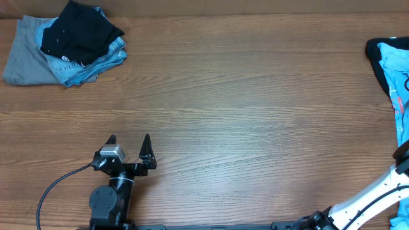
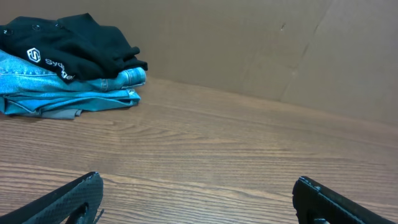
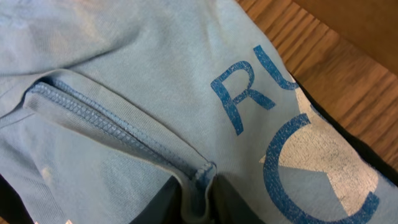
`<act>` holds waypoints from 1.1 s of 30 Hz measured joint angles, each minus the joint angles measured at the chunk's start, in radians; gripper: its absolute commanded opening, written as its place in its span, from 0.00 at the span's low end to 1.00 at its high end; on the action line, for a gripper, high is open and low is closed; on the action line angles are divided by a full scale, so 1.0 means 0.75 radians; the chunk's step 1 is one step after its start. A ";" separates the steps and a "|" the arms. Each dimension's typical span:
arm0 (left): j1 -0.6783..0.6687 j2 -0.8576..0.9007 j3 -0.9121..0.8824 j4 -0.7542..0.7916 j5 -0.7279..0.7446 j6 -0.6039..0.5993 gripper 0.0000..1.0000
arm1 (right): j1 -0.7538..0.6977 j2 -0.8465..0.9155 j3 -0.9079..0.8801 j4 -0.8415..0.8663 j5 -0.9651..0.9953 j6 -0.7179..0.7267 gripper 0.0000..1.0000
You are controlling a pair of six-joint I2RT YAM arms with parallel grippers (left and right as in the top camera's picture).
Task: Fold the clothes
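A light blue T-shirt (image 3: pixel 124 74) fills the right wrist view, showing blue lettering and a white patch (image 3: pixel 323 155) of print. My right gripper (image 3: pixel 198 194) is shut on a pinched fold of its stitched hem, one dark finger on each side. In the overhead view the shirt (image 1: pixel 391 61) lies at the table's right edge over a black garment (image 1: pixel 374 54); the right gripper itself is out of frame there. My left gripper (image 1: pixel 130 144) stands open at the front left, holding nothing. In its own wrist view, bare wood shows between the fingertips of the left gripper (image 2: pixel 198 183).
A stack of folded clothes (image 1: pixel 64 45), grey, denim blue and black, sits at the back left corner; the stack (image 2: pixel 68 68) also shows in the left wrist view. A brown cardboard wall (image 2: pixel 280 56) runs behind the wooden table (image 1: pixel 243 108).
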 measured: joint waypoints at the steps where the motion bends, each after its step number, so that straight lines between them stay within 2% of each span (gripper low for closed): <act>1: 0.000 0.000 0.000 0.000 0.000 0.000 1.00 | 0.001 0.000 0.000 0.000 0.000 -0.001 0.14; 7: 0.000 0.000 0.000 0.000 0.000 0.000 1.00 | 0.001 0.000 0.000 0.000 -0.002 0.003 0.21; 8: 0.000 0.000 0.000 0.000 0.000 0.000 1.00 | 0.000 0.000 0.000 -0.001 -0.001 0.000 0.20; 11: 0.000 0.000 0.000 0.000 0.000 0.000 1.00 | 0.001 0.000 0.000 -0.001 -0.002 -0.009 0.04; 23: 0.000 -0.001 0.000 0.000 0.000 0.001 1.00 | 0.002 -0.001 0.010 -0.045 -0.015 0.038 0.04; 29: 0.000 0.000 0.000 0.000 0.000 0.000 1.00 | 0.025 -0.052 0.017 -0.066 -0.206 0.096 0.04; 33: 0.000 0.000 0.000 0.000 0.000 0.000 1.00 | 0.112 -0.162 0.017 -0.062 -0.332 0.160 0.04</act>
